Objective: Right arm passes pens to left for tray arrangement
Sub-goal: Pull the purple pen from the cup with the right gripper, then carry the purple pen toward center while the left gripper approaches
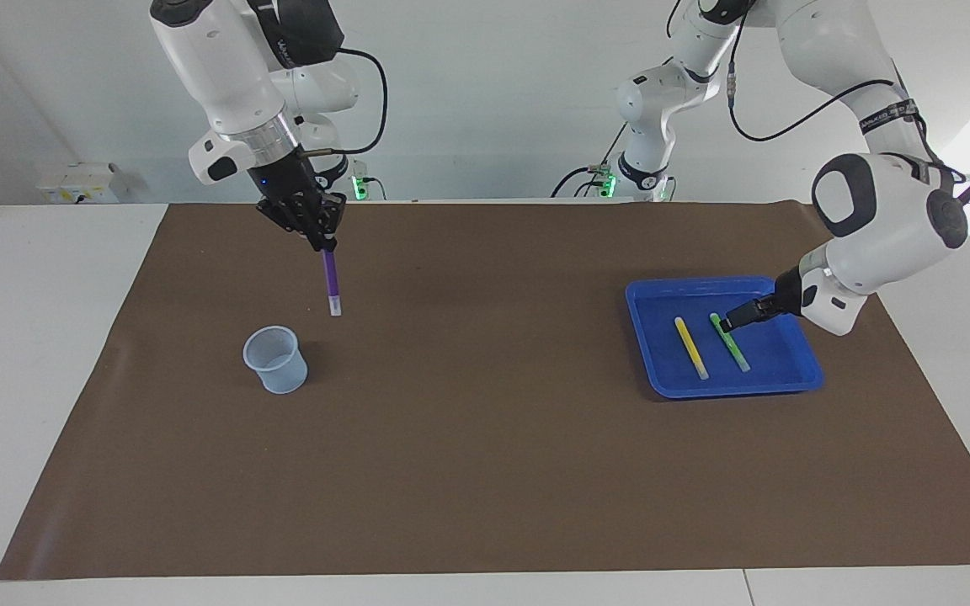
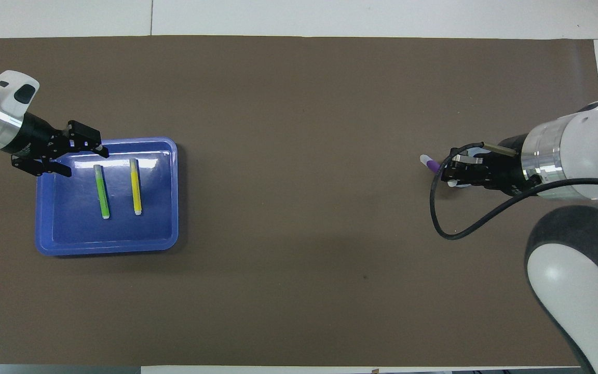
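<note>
Blue plastic, the tray (image 1: 801, 380) sat at the left arm's end of the table with the yellow pen (image 1: 690, 347) and green pen (image 1: 731, 343) lying in it side by side. The left gripper (image 2: 82, 159) hung spread over its rim. The right gripper (image 1: 325, 241), clenched, held the purple pen (image 1: 331, 282) up near the cup (image 1: 275, 360).

I see the blue tray (image 1: 725, 383), shallow and round-cornered, lying flat toward the left arm's end of the table. In it the yellow pen (image 1: 690, 347) and the green pen (image 1: 730, 343) lie side by side, apart, nearly parallel. The purple pen (image 1: 331, 283) hangs upright in the air, pale end down, above the mat.
</note>
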Available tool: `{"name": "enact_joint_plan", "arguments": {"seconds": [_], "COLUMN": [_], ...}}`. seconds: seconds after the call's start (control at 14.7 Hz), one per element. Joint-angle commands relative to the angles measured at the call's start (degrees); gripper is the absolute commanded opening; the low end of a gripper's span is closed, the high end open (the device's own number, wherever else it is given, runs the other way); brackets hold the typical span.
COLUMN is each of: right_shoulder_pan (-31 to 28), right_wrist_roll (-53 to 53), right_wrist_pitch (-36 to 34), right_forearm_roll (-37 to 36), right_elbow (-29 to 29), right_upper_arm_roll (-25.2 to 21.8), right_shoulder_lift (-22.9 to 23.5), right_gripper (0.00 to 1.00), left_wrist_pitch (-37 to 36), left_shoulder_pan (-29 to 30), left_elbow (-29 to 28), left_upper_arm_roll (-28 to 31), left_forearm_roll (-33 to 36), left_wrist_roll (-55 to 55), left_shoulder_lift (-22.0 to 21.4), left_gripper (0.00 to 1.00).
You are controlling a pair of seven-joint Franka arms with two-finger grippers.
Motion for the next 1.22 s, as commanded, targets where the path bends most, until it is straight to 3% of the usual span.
{"name": "enact_joint_plan", "arguments": {"seconds": [0.0, 0.34, 0.68, 1.15], "right_shoulder_pan": [-0.23, -0.15, -0.15, -0.06], "right_wrist_roll": [5.43, 16.94, 29.69, 39.63], "right_wrist_pitch": [1.37, 10.24, 14.56, 19.22], "right_forearm_roll": [9.87, 22.11, 22.65, 23.88], "right_elbow": [2.47, 6.34, 11.08, 13.11], "right_upper_arm_roll": [1.79, 8.02, 14.71, 19.72], "right_shoulder_lift": [1.52, 3.98, 6.61, 9.6], "right_gripper": [0.0, 0.0, 0.0, 0.0], "left_wrist_pitch": [-4.21, -2.99, -2.11, -1.84], "left_shoulder_pan": [-0.59, -0.59, -0.24, -1.03], "left_elbow": [5.85, 6.13, 5.78, 0.07], "left_upper_arm_roll": [-1.66, -3.96, -4.23, -5.54], "left_forearm_roll": [-6.93, -19.85, -33.3, -46.58], "left_wrist_roll": [-13.72, -34.48, -48.03, -53.92], "left_shoulder_lift": [0.13, -4.27, -6.03, -9.63], "left_gripper": [1.0, 1.0, 1.0, 1.0]}}
